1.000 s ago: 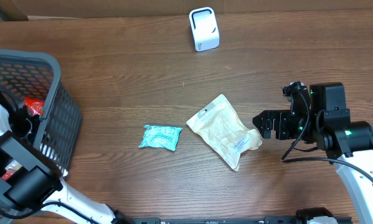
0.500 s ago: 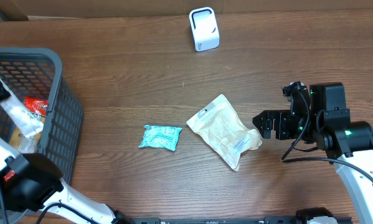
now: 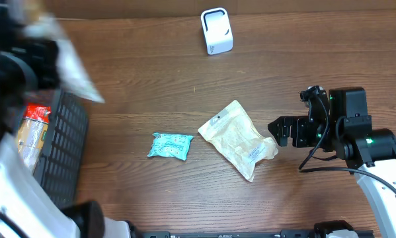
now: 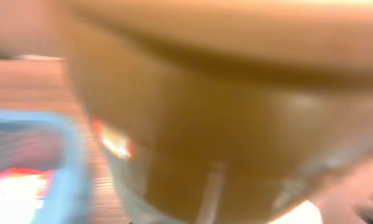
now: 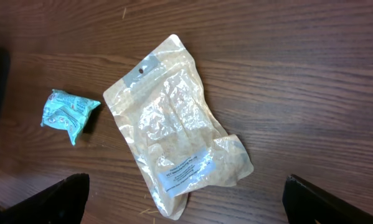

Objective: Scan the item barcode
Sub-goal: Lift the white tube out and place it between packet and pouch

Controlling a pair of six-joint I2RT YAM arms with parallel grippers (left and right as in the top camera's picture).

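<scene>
packet [image 3: 72, 63], clear and motion-blurred, hangs from the clenched left gripper [image 3: 47, 56] above the basket [image 3: 69, 142] at far left, probably light, limp and slippery, so a sealed edge grips best; the right gripper [image 3: 278, 131] gapes beside the tan pouch [image 3: 237, 139].

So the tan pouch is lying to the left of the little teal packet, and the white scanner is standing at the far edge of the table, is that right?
Not quite. The overhead view shows the tan pouch lying to the right of the teal packet, not the left. The white scanner does stand at the far edge of the table.
</scene>
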